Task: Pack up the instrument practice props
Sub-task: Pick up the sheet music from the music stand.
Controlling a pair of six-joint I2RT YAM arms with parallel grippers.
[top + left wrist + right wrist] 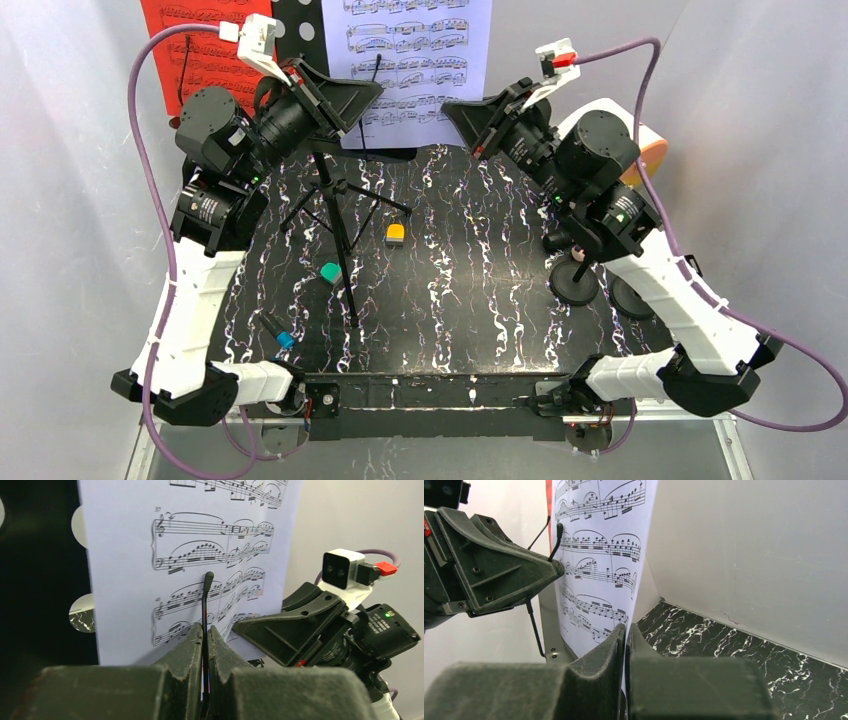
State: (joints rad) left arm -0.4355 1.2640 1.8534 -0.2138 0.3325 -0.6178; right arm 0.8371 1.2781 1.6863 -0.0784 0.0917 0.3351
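- White paper music sheet with black printed notation (415,60): upright at the far edge, leaning on the rack. The right gripper (626,629) pinches its right edge.
- Red paper music sheet (195,50): upright at the far left, partly hidden.
- Black perforated tripod music rack (298,25): the holed panel shows between the sheets, and the pole stands upright on spread legs.
- Thin black wire page holder (205,605): upright across the white sheet, clamped above its middle by the left gripper (205,630).
- Black round pole bases (575,285): two side by side at the right, one largely hidden.
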